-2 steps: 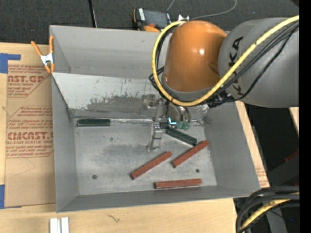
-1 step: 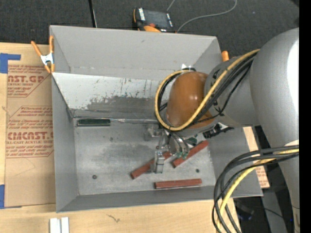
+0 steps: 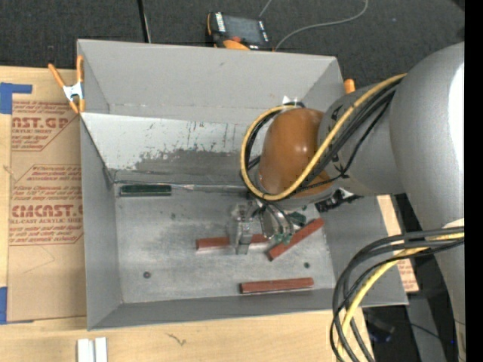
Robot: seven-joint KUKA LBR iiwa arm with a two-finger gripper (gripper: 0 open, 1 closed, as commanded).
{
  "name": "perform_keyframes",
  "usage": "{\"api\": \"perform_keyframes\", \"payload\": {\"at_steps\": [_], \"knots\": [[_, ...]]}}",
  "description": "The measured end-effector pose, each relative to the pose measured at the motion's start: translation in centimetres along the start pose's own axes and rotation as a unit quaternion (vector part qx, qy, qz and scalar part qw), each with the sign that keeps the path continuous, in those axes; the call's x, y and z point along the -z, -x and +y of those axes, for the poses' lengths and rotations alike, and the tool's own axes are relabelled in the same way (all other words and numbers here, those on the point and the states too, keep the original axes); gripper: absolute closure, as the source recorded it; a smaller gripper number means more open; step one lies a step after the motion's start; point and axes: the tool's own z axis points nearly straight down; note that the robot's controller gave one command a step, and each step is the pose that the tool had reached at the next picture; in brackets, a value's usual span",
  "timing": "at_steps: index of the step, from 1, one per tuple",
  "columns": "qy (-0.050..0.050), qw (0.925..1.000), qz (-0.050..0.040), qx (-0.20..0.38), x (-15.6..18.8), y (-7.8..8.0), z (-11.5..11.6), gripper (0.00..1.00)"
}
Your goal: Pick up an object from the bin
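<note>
Gripper (image 3: 245,234) sits over the right end of a reddish-brown flat stick (image 3: 215,243) at the middle of the bin (image 3: 162,270), possibly touching it; whether its claw is spread or closed cannot be told.

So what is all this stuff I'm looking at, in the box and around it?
bin: one, grey metal, middle of the view
reddish-brown bars: three, flat, on the bin floor; one mid-floor, one tilted to its right, one near the front wall
dark green bar: one, at the foot of the back wall, left side
black-and-orange box: one, outside the bin beyond its back wall
arm: one, silver-grey, reaching in from the right
orange cover: one, on the arm's wrist
cables: several, yellow and black, looped about the arm
jaws: one pair, metal, low over the right end of the mid-floor bar
</note>
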Motion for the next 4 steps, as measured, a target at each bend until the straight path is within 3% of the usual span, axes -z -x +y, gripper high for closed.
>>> {"api": "perform_keyframes", "payload": {"at_steps": [1,2,3,4], "knots": [[0.000,1.0000,-0.0027,-0.001,-0.1,0.1,-0.1,0.00],[-0.001,0.9951,-0.0033,0.099,-0.2,-6.3,1.1,0.00],[-0.001,0.9951,0.0001,0.099,0.0,-6.4,1.1,1.00],[-0.002,0.9960,-0.0060,0.089,17.3,-3.8,1.1,1.00]]}}
